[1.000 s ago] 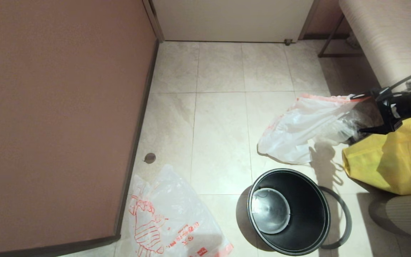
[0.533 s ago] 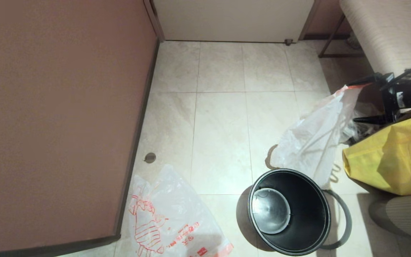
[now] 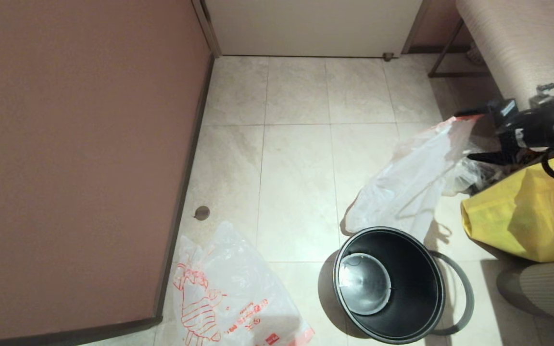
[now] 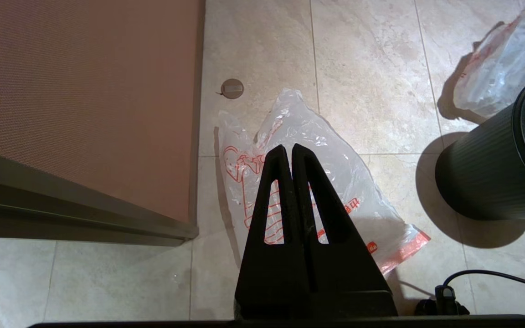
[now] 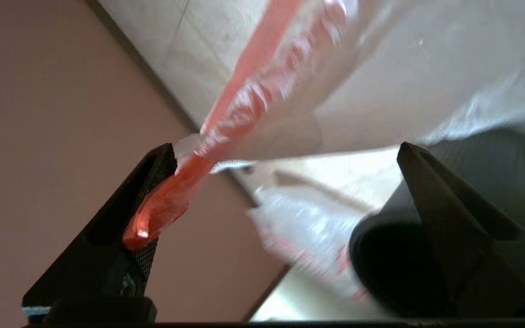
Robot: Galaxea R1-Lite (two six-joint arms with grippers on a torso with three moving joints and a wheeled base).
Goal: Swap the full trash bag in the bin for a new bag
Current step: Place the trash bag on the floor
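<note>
We are hanging the bag's (image 3: pixel 404 185) red hem on one finger of our wide-open right gripper (image 3: pixel 474 137), gripping nothing, so moving gently

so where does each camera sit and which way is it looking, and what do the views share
Head view: high on the robot, looking down at the tiled floor, the empty bin and a bag draped from the right gripper at the right edge.
Left wrist view: behind the shut left gripper, looking down at the printed bag flat on the floor.
Right wrist view: behind the open right gripper, with the orange-red hem hooked on one finger.
Shared: the bin and printed bag show in both head and left wrist views.
</note>
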